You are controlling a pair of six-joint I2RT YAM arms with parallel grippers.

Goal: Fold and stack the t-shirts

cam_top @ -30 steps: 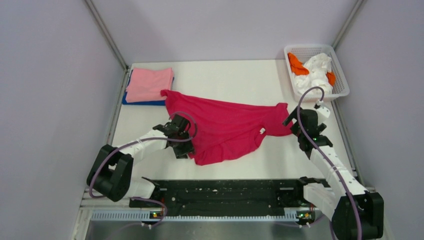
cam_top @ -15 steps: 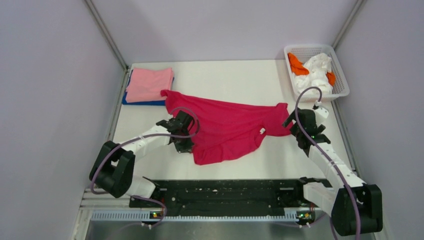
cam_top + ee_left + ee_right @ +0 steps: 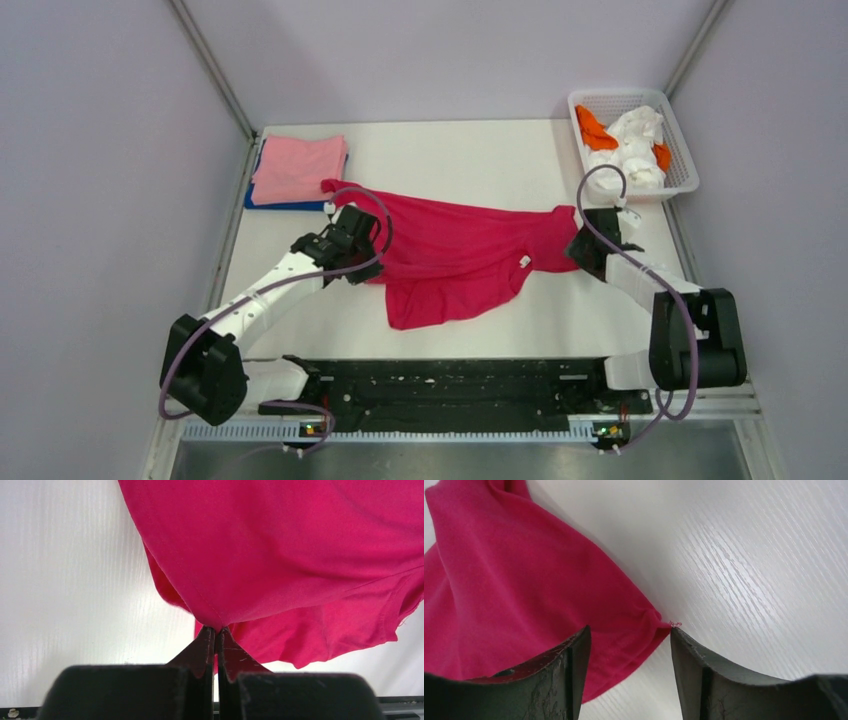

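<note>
The crimson-red t-shirt (image 3: 455, 255) lies crumpled across the middle of the white table (image 3: 460, 155). My left gripper (image 3: 364, 252) is shut on a pinch of its left edge, seen in the left wrist view (image 3: 218, 628), with the cloth (image 3: 280, 545) hanging from the fingertips. My right gripper (image 3: 578, 243) is open at the shirt's right corner (image 3: 639, 625), which lies between the fingers on the table. A folded light pink t-shirt (image 3: 297, 166) sits on a folded deep blue one (image 3: 290, 205) at the back left.
A white basket (image 3: 684, 160) with white and orange cloths stands at the back right. Grey walls close in the left, right and back. A black rail (image 3: 450, 385) runs along the near edge.
My left gripper has lifted and moved back with the shirt's edge. My right gripper has come down at the shirt's right corner.
</note>
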